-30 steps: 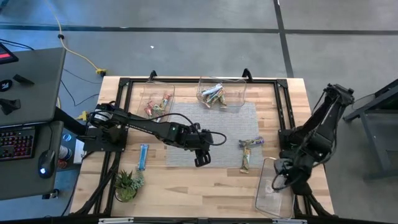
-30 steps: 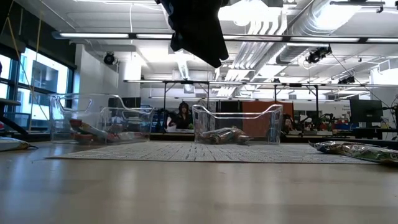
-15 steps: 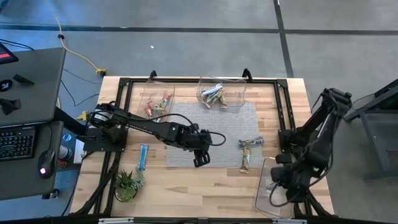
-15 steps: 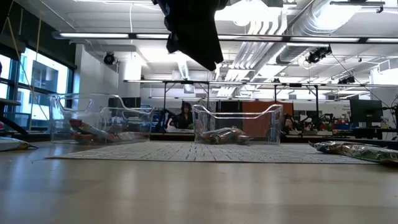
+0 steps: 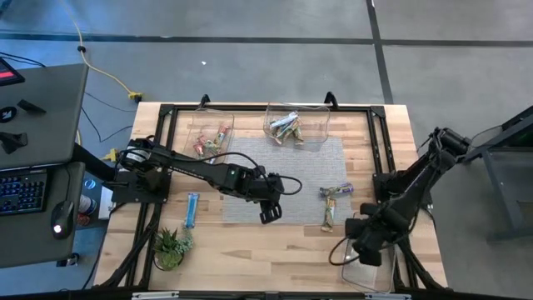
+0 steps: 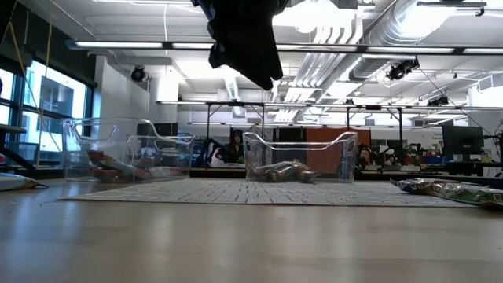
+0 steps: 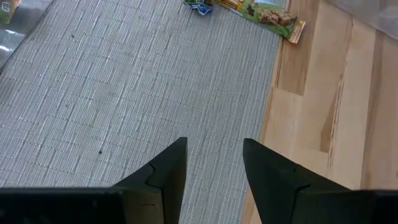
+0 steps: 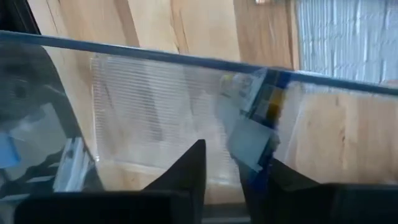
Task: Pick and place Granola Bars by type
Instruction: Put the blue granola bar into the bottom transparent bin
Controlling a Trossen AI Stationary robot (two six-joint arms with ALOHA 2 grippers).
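Wooden table, pale planks, black frame at the edges. Grey woven mat lies across its middle.

Left arm reaches from the left side out over the mat; left gripper hangs above the mat's near edge, fingers apart with bare mat showing between them, nothing held.

Right arm bends down at the table's right; right gripper sits over the clear bin at the near right corner. In the right wrist view its fingers stand a little apart, and a blue-and-silver bar lies just past them against the bin's wall; held or loose, cannot tell.

Two more clear bins at the far edge: far-left bin with red bars, middle bin with silvery-green bars.

Loose Granola Bars: two at the mat's right edge, one blue bar on bare wood left of the mat.

Small potted plant at the near left.
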